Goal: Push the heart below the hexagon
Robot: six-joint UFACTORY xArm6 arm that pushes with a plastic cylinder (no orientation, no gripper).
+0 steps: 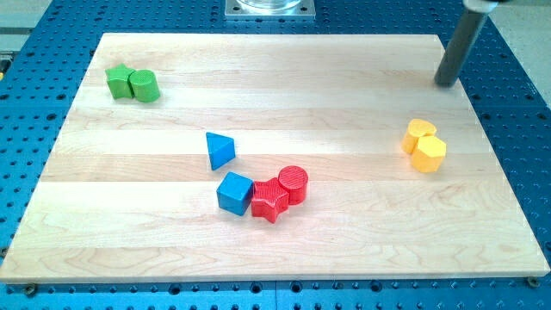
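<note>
A yellow heart (417,133) and a yellow hexagon (429,153) touch each other at the view's right; the heart lies just above and left of the hexagon. My tip (446,83) is at the view's upper right, near the board's edge, above the yellow pair and apart from it.
A green star (118,81) and green cylinder (145,86) sit at the upper left. A blue triangle (219,151), blue cube (234,192), red star (269,201) and red cylinder (293,183) cluster at centre. The wooden board (344,250) lies on a blue perforated table.
</note>
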